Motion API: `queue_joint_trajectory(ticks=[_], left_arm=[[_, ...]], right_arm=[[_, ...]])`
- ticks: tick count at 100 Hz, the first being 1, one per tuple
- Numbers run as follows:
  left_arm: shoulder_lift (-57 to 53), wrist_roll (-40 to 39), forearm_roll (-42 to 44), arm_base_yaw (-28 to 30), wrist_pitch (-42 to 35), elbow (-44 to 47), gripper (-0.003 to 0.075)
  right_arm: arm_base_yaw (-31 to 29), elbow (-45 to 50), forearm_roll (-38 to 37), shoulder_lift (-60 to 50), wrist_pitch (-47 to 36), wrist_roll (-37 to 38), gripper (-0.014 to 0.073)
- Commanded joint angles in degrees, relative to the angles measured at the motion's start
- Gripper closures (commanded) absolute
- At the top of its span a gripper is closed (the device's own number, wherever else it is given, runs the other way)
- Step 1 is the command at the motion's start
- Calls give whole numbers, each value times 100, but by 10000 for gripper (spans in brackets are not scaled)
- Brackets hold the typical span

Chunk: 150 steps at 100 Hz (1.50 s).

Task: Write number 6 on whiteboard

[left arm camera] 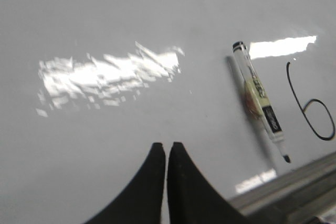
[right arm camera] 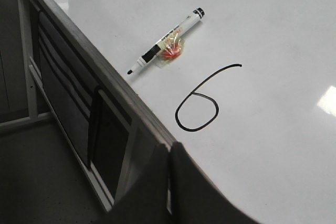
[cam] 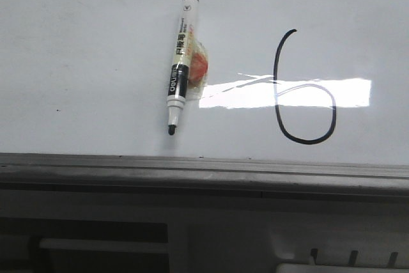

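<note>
— What do we have on the whiteboard (cam: pixel 77 43)?
— We see a marker (cam: pixel 179 62) lying on it, left of the number 6 (cam: pixel 303 91), the two apart. The marker's tip (cam: pixel 172 130) points toward the board's near rim (cam: pixel 204 167).
— And beside the marker?
— A crumpled bit of tape (cam: pixel 199 70) touches its right side.

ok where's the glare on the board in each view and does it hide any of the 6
Front view: a bright rectangular glare band crosses the 6, washing out the top of its loop to a pale line. Left wrist view: a broken, smeared glare patch lies on the whiteboard well away from the 6, with a smaller strip above the marker; the picture is slightly soft. Right wrist view: only an edge glint, the 6 fully clear.
</note>
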Motion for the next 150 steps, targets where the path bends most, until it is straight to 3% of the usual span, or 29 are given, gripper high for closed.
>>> queue_joint_trajectory(ticks=[1, 9, 16, 32, 49, 61, 76, 150], left_arm=[[-350, -1150, 2276, 274, -167, 0, 739], [-665, -2665, 4153, 724, -239, 212, 739], [-866, -3510, 4944, 1255, -214, 399, 739], [-1102, -4261, 5111, 2514, -110, 886, 739], [-1128, -5224, 5501, 3625, 958, 876, 739], [-1128, -6190, 6021, 3983, 1977, 876, 739], [-1128, -7422, 6337, 4016, 3299, 876, 739], [-1128, -7438, 6337, 4016, 3259, 876, 739]], right_arm=[[-20, -124, 47, 165, -403, 32, 657], [-20, -124, 47, 165, -403, 32, 657], [-20, -124, 47, 165, -403, 32, 657], [-20, -124, 47, 165, -403, 32, 657], [-20, -124, 47, 165, -403, 32, 657], [-20, -124, 47, 165, -403, 32, 657], [-20, -124, 47, 165, -403, 32, 657], [-20, -120, 47, 165, -403, 32, 658]])
